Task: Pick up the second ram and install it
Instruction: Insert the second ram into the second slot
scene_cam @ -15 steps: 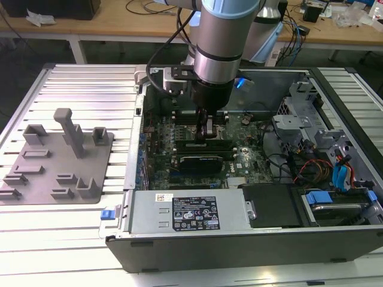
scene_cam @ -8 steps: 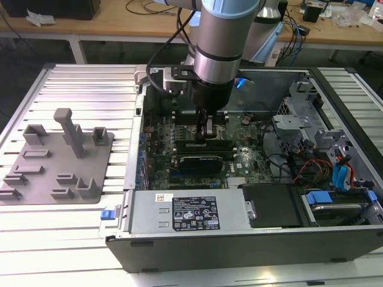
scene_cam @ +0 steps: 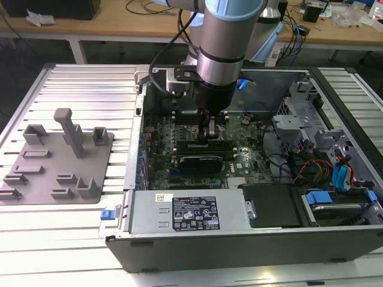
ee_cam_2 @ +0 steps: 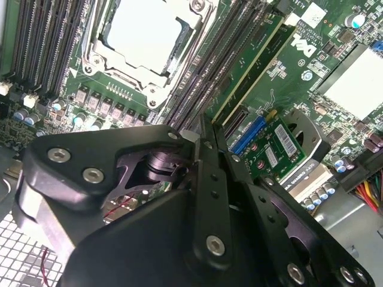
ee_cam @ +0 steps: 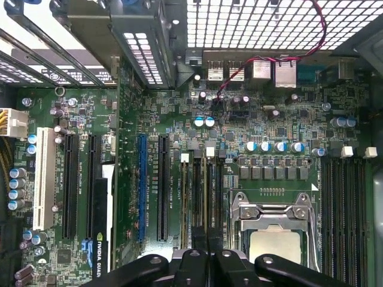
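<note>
- Black metal gripper (ee_cam_2: 202,133) low over the motherboard (ee_cam: 287,119), just beside the CPU socket (ee_cam_2: 143,36). Fingers (ee_cam_2: 210,179) drawn together to a thin slit and clamped on the second ram.
- Green second ram (ee_cam_2: 248,69) on edge in a memory slot near the CPU socket, lying parallel to the socket's side. One part running in between the fingertips, the part beyond hidden under the gripper.
- Black memory slots (ee_cam_2: 197,66) between that stick and the CPU socket, side by side with it.
- More long black memory slots (ee_cam: 344,203) on the opposite side of the CPU socket, in the first wrist view.
- Blue expansion slot (ee_cam: 142,185) farther from the CPU socket, beyond the gripper's row of slots; white expansion slot (ee_cam: 42,179) farther off again.
- Black graphics card (scene_cam: 203,160) in the exterior view, away from the CPU socket, with slots between it and the gripper's tip.
- Silver power supply (scene_cam: 188,212) at the wall of the computer case (scene_cam: 239,251), well apart from the CPU socket.
- Grey fixture plate (scene_cam: 57,161) outside the case, farthest from the CPU socket.
</note>
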Controlling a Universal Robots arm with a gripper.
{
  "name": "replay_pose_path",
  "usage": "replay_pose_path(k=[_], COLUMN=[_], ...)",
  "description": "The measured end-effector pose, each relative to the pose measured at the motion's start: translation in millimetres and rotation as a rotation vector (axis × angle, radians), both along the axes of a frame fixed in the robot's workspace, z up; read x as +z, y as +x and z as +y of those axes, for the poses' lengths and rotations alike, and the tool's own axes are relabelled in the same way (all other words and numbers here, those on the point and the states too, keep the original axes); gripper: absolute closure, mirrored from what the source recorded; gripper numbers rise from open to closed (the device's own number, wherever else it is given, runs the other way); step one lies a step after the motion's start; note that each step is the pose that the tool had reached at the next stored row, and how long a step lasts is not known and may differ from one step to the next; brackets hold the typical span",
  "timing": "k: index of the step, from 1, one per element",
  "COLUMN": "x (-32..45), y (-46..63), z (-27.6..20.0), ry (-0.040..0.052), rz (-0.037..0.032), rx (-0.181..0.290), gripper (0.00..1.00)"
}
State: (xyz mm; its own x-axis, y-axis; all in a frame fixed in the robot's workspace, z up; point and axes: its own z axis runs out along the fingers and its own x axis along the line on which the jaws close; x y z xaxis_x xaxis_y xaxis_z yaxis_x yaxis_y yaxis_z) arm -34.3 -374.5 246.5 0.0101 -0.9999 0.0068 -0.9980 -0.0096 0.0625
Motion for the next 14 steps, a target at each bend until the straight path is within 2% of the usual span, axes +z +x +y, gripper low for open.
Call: replay_pose_path(k=[11,14], x=[-0.6,-2.1], y=[2.0,3.6], z=[0.1,0.1], ry=[0.0010,0.0085], rz=[0.0000,0.0000], rx=[0.000,0.000], gripper=[0.91,0.91])
